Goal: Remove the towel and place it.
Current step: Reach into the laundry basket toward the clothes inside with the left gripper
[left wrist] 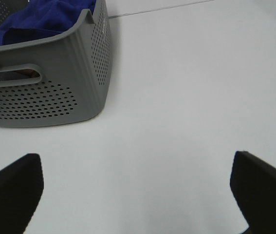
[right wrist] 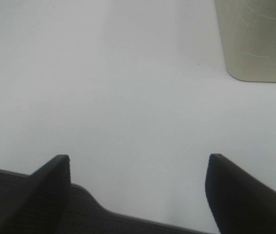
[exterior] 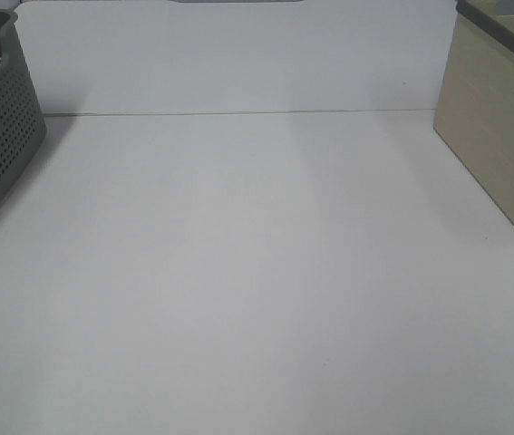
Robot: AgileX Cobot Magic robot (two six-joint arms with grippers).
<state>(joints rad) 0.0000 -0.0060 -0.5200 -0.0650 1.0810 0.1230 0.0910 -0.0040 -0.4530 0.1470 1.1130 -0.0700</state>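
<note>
we count two containers on the bench: a grey perforated basket at its left edge, one blue towel bunched inside, and a beige bin at its right edge, contents hidden. left gripper gapes wide and right gripper is part open, both empty.

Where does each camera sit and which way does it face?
Exterior high: above, looking down at table, basket left, bin right; no robot visible.
Left wrist: on left arm, past open left pincer toward basket with towel.
Right wrist: on right arm, past open right pincer toward bin.
Shared: basket in high and left; bin in high and right.
</note>
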